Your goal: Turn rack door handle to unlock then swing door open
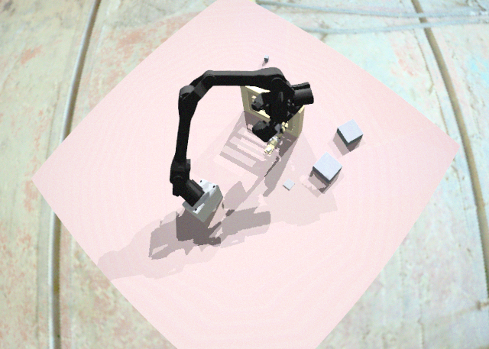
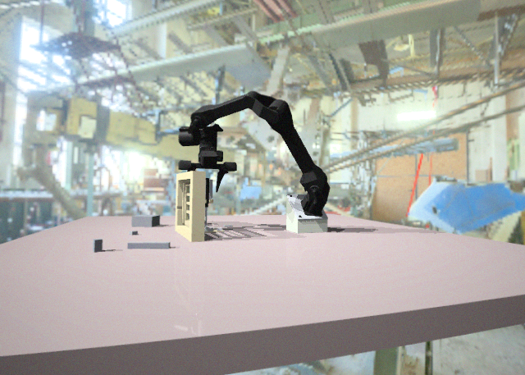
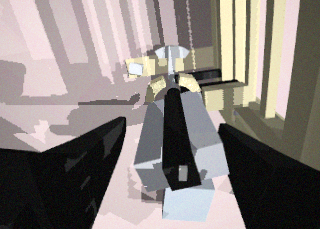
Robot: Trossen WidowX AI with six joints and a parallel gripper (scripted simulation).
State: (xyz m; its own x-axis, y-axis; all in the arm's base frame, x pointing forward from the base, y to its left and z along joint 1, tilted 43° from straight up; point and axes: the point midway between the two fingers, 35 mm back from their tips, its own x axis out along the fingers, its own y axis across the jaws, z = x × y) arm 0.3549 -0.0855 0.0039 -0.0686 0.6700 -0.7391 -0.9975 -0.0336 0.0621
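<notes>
The cream rack frame (image 1: 246, 99) (image 2: 197, 208) stands upright on the pink table. The slatted door (image 2: 186, 201) (image 3: 226, 34) looks closed in the frame; the arm hides much of it from above. The upright handle (image 3: 149, 144) is grey with a black stripe and stands out on the robot's side of the door. My gripper (image 2: 207, 189) (image 3: 172, 126) is open and points down over the handle. One finger is on each side of the handle, with a visible gap on both sides in the wrist view. The frame partly hides the fingers in the exterior view.
Two grey blocks (image 1: 350, 132) (image 1: 327, 166) stand to the right of the rack in the top view. A small flat tile (image 1: 288, 184) lies nearer, and a tiny block (image 1: 266, 57) is behind the rack. A long low bar (image 2: 148, 245) lies to the left of the rack in the exterior view.
</notes>
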